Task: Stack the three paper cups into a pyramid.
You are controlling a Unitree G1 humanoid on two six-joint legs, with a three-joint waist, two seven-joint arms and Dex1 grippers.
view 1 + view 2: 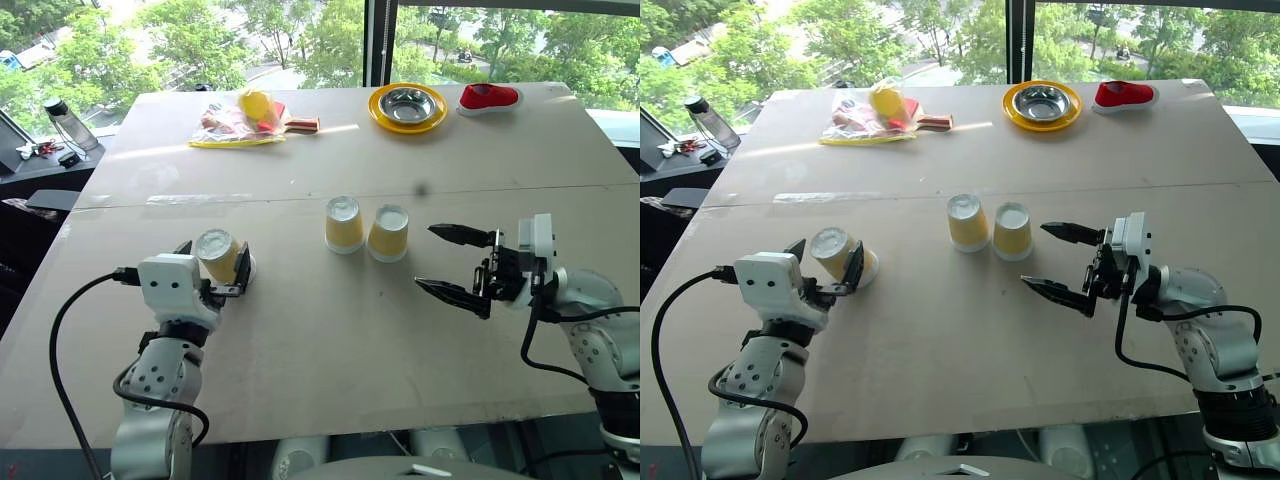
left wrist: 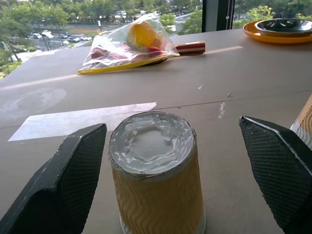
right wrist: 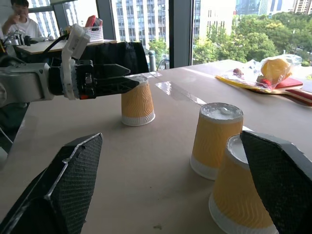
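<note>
- The left hand (image 1: 213,262) stands wide open, one black finger on each side of a paper cup (image 1: 222,256); in the left wrist view both pads (image 2: 73,170) stand clear of the cup's ribbed sides, so nothing is gripped.
- That cup sits upside down on the desk (image 1: 330,340), white base up, squarely between the left hand's fingers.
- The right hand (image 1: 452,264) is also wide open and empty, its two fingers pointing across the desk toward the robot's left.
- Just beyond the right hand's fingertips stand the other two cups: the nearer cup (image 1: 388,233) and, on its far side from the hand, the second cup (image 1: 344,224). Both are upside down; they stand just beside each other, whether touching cannot be told.
- This pair lies well apart from the left hand, off to its right and a little farther out on the desk.
- No cup rests on another, so no pyramid is built; all three stand on the desk.
- Far beyond the left hand, near the desk's far edge, lies a clear plastic bag (image 1: 232,122) holding a yellow ball, beside a paddle handle (image 1: 300,125).
- Far beyond the right hand sits a yellow plate (image 1: 377,109) carrying a steel bowl (image 1: 408,103), with a red shoe (image 1: 489,98) just beside it.
- A water bottle (image 1: 70,122) stands on a side surface off the desk's far left corner.
</note>
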